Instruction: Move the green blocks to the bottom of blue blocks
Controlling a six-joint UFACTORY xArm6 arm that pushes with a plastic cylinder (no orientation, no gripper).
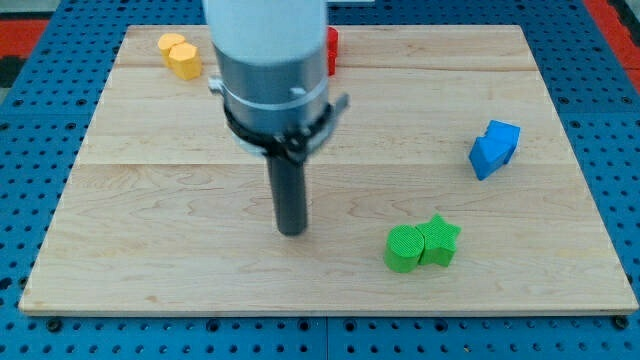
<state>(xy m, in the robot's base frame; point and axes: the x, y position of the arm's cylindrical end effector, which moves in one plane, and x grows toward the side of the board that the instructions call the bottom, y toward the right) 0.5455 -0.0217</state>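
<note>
In the camera view, a pale wooden board point(180, 190) of jointed planks lies on a blue perforated base point(30, 120). The arm's grey-and-white cylindrical body point(270, 60) fills the far centre, and from it a straight dark rod point(290, 190) drops to the board. My moving tip point(291, 231) is near the board's middle, towards the near edge; the arm carries no hand or jaws, only this rod.

The green cylinder block point(404, 248) and the green star-shaped block point(439, 240) sit touching each other, to the right of my tip and clearly apart from it, close to the near edge. The blue blocks point(495, 147), a triangular one and a cube pressed together, lie farther right and farther back, well apart from the green pair. Yellow rounded blocks point(180, 55) sit at the far left corner. A red block point(332, 50) peeks out behind the arm's body, mostly hidden.
</note>
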